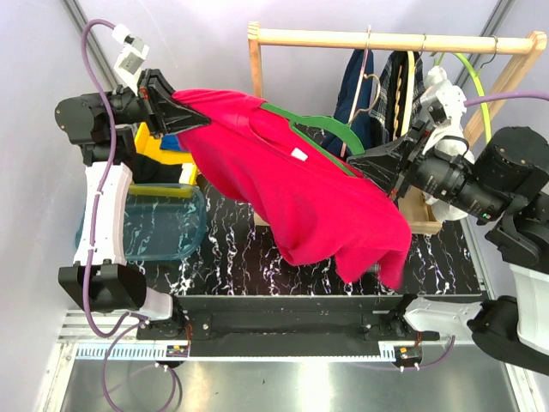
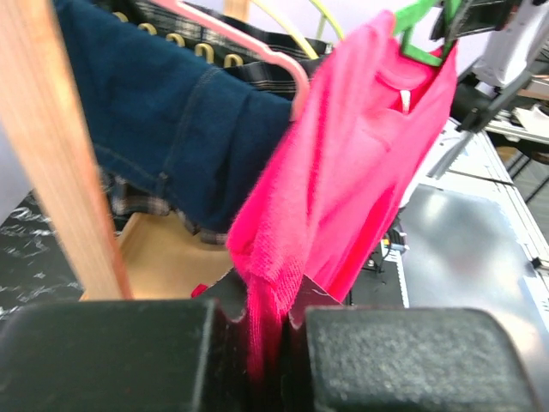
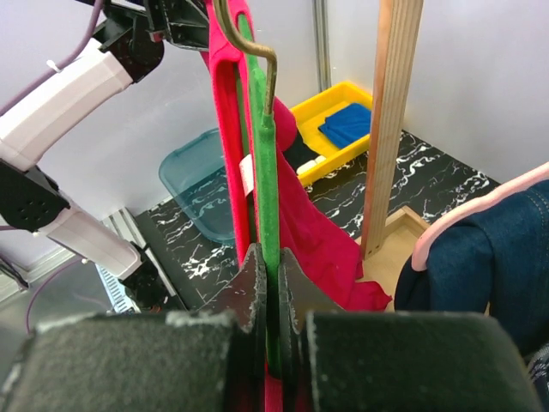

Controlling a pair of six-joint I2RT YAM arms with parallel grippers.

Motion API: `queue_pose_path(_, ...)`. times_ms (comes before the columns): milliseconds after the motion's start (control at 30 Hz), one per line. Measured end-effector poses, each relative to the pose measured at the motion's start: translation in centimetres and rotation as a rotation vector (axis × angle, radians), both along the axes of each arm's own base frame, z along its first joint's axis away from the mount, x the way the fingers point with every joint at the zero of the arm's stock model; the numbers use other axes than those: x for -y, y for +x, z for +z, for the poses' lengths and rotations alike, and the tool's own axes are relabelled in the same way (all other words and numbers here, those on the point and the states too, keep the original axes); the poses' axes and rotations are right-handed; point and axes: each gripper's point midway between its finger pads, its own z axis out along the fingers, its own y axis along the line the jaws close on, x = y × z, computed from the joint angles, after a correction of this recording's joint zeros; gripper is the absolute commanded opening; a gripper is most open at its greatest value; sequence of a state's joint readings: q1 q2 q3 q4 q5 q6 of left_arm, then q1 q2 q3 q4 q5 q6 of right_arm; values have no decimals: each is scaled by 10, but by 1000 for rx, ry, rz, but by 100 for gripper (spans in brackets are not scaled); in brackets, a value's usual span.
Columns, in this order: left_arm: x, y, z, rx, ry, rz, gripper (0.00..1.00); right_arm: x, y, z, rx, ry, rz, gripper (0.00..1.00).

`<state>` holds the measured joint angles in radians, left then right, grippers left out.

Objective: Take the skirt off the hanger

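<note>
Red garment (image 1: 300, 189) drapes a green hanger (image 3: 268, 189). Denim garment (image 2: 171, 129) on pink hanger (image 2: 257, 43) hangs from wooden rack (image 1: 343, 37). Teal tray (image 1: 163, 225) adjoins yellow bin (image 1: 159, 153).

No writing, brand, number or sign can be read in any view. The small white tag (image 1: 298, 155) on the red garment (image 1: 317, 202) shows no legible print (too small and blurred).

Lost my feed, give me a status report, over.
Left gripper shut on red garment. Right gripper shut on green hanger. Plaid skirt hangs on rack, untouched.
</note>
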<state>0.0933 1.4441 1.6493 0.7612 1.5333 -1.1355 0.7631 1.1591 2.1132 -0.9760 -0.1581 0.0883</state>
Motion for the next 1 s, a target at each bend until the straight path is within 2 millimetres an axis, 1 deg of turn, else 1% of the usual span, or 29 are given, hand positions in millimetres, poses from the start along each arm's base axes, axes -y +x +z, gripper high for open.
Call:
queue_pose_path(67,5,-4,1,-1,-1,-19,0,-2,-2,-1,1,14,14,0)
queue_pose_path(200,8,-5,0,-24,-6,-27,0,-13,3,-6,-11,31,33,0)
queue_pose_path(267,6,-3,0,-29,-7,-17,0,-15,9,-15,-27,18,21,0)
queue_pose_path(333,-1,1,0,-33,-5,7,0,-13,11,-23,-38,-5,6,0)
queue_pose_path(433,-14,7,7,-32,2,45,0,-3,2,-27,-50,-42,5,0)
queue_pose_path(567,-14,0,27,31,15,44,0,12,-12,-27,-67,-45,-7,0)
queue_pose_path(733,-13,-8,43,86,29,41,0,36,-39,-18,-72,19,-13,0)
queue_pose_path(867,-17,-3,50,103,34,56,0,55,-56,-8,-75,76,-35,0)
queue_pose_path(900,-21,0,49,98,34,68,0,60,-57,-3,-61,97,-52,0)
queue_pose_path(933,-23,4,46,72,31,72,0,66,-59,6,-37,135,-66,0)
queue_pose_path(1000,-21,6,38,34,25,64,0,70,-58,18,12,189,-85,0)
